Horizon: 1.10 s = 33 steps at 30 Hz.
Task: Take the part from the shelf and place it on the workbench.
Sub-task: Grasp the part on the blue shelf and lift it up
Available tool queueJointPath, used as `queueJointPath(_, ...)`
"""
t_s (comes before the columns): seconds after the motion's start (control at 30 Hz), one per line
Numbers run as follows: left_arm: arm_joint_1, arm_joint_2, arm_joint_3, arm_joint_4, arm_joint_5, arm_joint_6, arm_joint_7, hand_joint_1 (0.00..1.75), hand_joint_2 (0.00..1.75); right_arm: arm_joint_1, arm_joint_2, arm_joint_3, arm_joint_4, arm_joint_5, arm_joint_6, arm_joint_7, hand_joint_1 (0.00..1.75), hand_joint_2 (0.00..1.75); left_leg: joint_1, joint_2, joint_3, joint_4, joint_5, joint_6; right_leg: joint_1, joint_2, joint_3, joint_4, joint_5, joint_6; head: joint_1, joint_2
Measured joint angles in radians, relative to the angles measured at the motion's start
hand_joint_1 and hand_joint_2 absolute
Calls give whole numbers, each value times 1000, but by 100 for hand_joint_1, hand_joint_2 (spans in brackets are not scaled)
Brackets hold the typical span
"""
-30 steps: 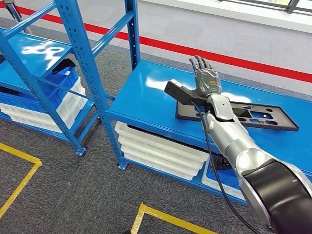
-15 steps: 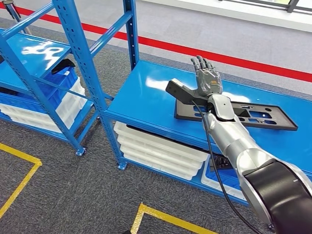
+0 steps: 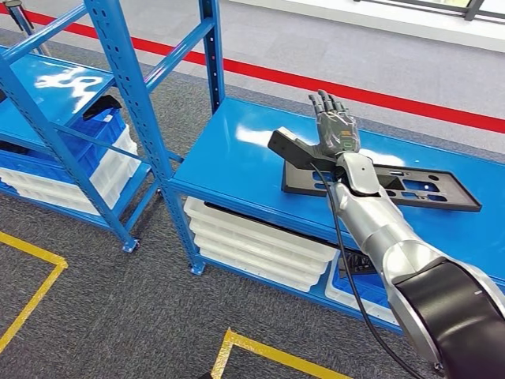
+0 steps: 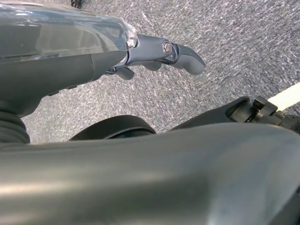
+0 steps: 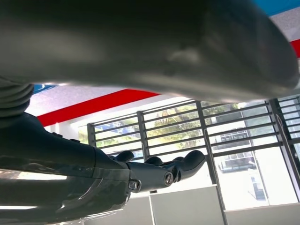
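The part (image 3: pixel 381 183), a long flat black panel with cut-outs, lies on the top deck of the blue shelf (image 3: pixel 238 162), towards that deck's right half, with its left end under the right hand. So the task looks to be at its very start: nothing has been lifted off the shelf, and no desk to receive it appears in these frames.

Taking the scene from left to right with the shelf as the mark: to the left of it stands a second blue rack (image 3: pixel 54 134) carrying blue and white trays. Under the shelf's top deck a stack of white trays (image 3: pixel 256 245) sits on the lower level. Above the deck, the right hand (image 3: pixel 334 130) is raised over the part's left end, palm upright and fingers spread apart, gripping nothing. The dark wrist camera mount juts out just left of the hand; whether the hand touches the part I cannot tell.

The left hand (image 4: pixel 159 54) hangs over the grey carpet, away from the shelf, fingers straight and holding nothing.

What remains, by my reading, is everything: closing on the part, lifting it clear, carrying it, and setting it down.
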<state>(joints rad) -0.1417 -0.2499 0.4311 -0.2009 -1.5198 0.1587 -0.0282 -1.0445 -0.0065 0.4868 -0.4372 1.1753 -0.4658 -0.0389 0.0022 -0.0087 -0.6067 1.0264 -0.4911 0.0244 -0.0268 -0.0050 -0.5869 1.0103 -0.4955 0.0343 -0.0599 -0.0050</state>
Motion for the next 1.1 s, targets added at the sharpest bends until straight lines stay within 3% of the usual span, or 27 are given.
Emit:
queueJointPath(0.37,0,0,0,0,0,0,0,0,175,0,0,0,0,0,0,1,0,0,0,0,0,0,0,0,0,0,0,0,0,0,0,0)
queueJointPath(0.57,0,0,1,0,2,0,18,0,175,-1,-1,0,1,23,0,55,0,0,0,0,0,0,0,0,0,0,0,0,0,0,0,0)
queueJointPath(1.1,1,0,2,0,12,0,19,0,175,-10,-25,0,5,37,14,83,0,0,0,0,0,0,0,0,0,0,0,0,0,0,0,0)
